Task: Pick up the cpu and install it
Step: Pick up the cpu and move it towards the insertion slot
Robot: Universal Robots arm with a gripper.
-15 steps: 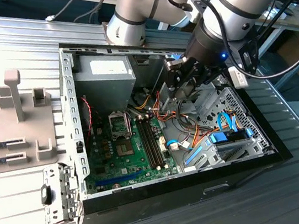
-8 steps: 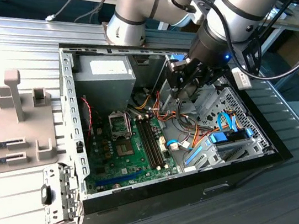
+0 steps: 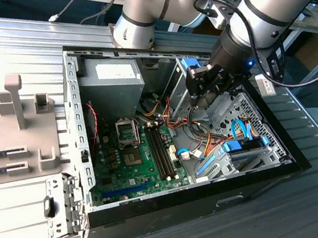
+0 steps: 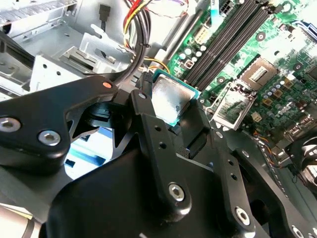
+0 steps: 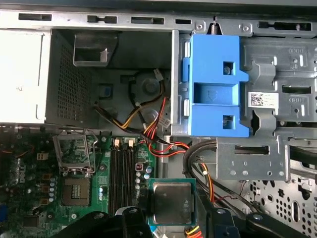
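Claw: your claw is narrow, clamped on the cpu. Its black fingers press two opposite edges.
Cpu place: held up inside the open case, over the cables, well apart from the socket.
Clock bearing: in the exterior view your claw hangs at about 2 o'clock from the socket.
Cpu facing: the silver-grey metal top faces both wrist cameras, with the green rim showing round it.
Cpu axis: it is square, so there is no long axis to give. In the first wrist view its edges run in line with the memory slots.
Socket: the socket frame is swung open and the socket beside it is bare. The cpu is not seated.
Exterior view gives you: the whole case on the ribbed tabletop, the power supply at 11 o'clock from the socket, and the motherboard at 5 o'clock from it.
First wrist view gives you: the cpu's full top face and the blue bracket.
Second wrist view gives you: the finger contact on the cpu edges up close.
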